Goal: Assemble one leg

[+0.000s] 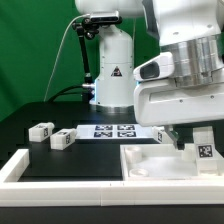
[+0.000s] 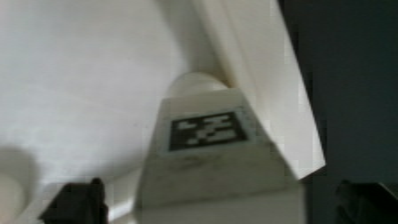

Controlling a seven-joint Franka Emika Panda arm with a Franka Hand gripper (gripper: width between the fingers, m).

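One leg (image 1: 203, 144), a stubby white block with a square tag, stands upright in the corner of the large white recessed panel (image 1: 150, 165) at the exterior view's right. My gripper (image 1: 190, 138) is low over it. In the wrist view the leg (image 2: 210, 135) sits between my two dark fingertips (image 2: 75, 200), with a gap on each side, against the panel's raised rim (image 2: 249, 60). The gripper (image 2: 219, 205) is open around the leg. Two more legs (image 1: 42, 129) (image 1: 62, 139) lie on the black table at the exterior view's left.
The marker board (image 1: 113, 131) lies behind the panel, in front of the arm's white base (image 1: 110, 75). A white raised border (image 1: 18, 166) runs along the front left. A green backdrop stands behind.
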